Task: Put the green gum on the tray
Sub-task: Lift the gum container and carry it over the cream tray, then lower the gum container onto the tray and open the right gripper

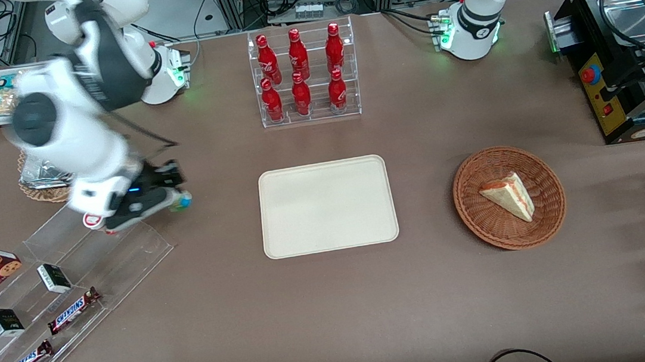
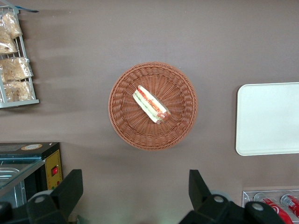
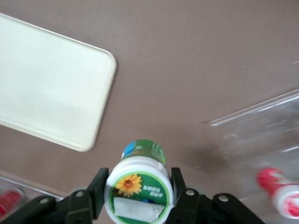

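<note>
While raised above table, hand (image 3: 139, 196) clamping green gum (image 3: 138, 188), tray (image 3: 51, 93) nearby

Green gum (image 1: 182, 203) mostly hidden by pincer (image 1: 172, 201), arm motion-blurred

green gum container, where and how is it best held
Best on its round side wall just under the white lid, one finger on each flank, as the gripper shows: its fingers are shut on the small cylindrical green gum container, above the brown table beside the clear acrylic rack, apart from the cream rectangular tray.
</note>
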`<action>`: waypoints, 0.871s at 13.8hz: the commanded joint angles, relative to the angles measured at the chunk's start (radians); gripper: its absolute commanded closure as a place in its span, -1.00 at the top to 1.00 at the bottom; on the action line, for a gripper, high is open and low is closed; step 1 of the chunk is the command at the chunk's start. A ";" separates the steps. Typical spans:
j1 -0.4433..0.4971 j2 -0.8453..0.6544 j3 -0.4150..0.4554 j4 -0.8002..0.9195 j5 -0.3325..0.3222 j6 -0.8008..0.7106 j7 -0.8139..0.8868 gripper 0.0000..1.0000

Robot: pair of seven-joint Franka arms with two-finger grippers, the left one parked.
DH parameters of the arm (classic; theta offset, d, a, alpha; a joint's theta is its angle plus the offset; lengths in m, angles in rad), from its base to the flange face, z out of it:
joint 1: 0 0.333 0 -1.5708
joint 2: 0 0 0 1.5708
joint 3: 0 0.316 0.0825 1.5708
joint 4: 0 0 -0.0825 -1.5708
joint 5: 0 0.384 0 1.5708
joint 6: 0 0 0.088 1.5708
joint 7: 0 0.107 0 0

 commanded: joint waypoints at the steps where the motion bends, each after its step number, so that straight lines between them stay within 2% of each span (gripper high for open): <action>1: 0.111 0.103 -0.012 0.081 0.011 0.032 0.213 -1.00; 6: 0.273 0.281 -0.014 0.197 -0.002 0.105 0.492 -1.00; 10: 0.364 0.407 -0.015 0.221 -0.006 0.251 0.643 -1.00; 12: 0.419 0.479 -0.017 0.264 -0.038 0.292 0.724 -1.00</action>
